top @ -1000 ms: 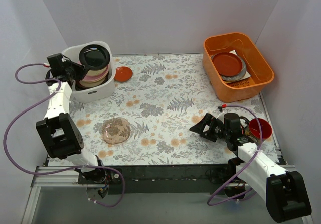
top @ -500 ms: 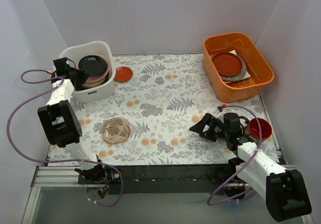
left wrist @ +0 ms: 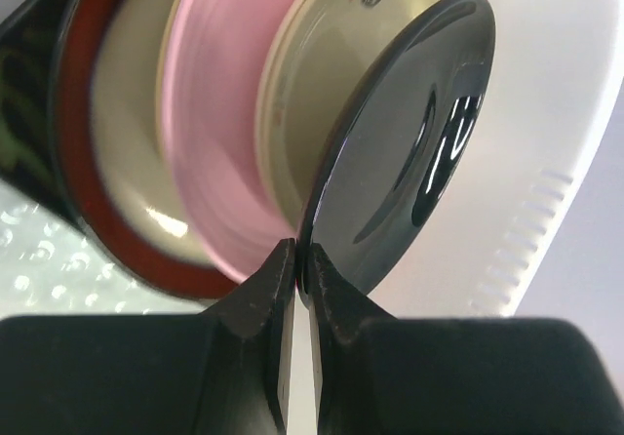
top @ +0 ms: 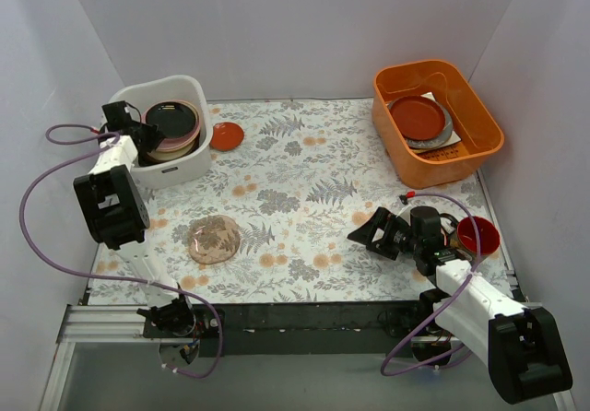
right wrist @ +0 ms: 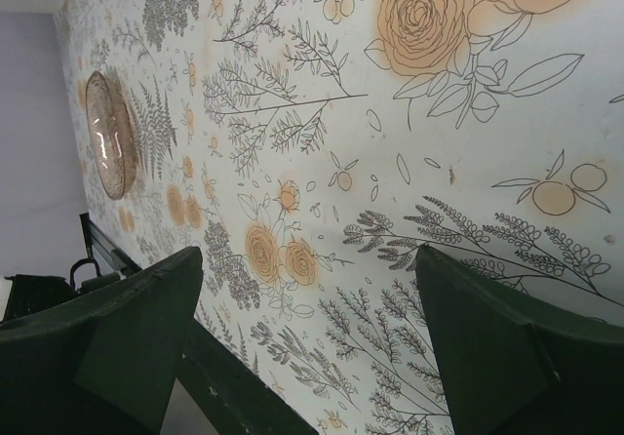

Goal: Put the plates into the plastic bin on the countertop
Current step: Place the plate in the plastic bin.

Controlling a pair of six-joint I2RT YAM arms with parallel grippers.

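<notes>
Black plate (left wrist: 409,152) rim inside left hand (left wrist: 300,262)

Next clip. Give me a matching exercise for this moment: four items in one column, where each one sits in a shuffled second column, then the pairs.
Items
1. black plate
2. orange-red plate
3. brownish floral plate
4. red mug

Places
A. on the countertop, front left, apart from both tubs
B. at the countertop's right edge, beside the right arm
C. pinched at its rim by the left tool, inside the plastic bin
D. on the countertop just right of the plastic bin

Pairs: 1-C, 2-D, 3-A, 4-B
</notes>
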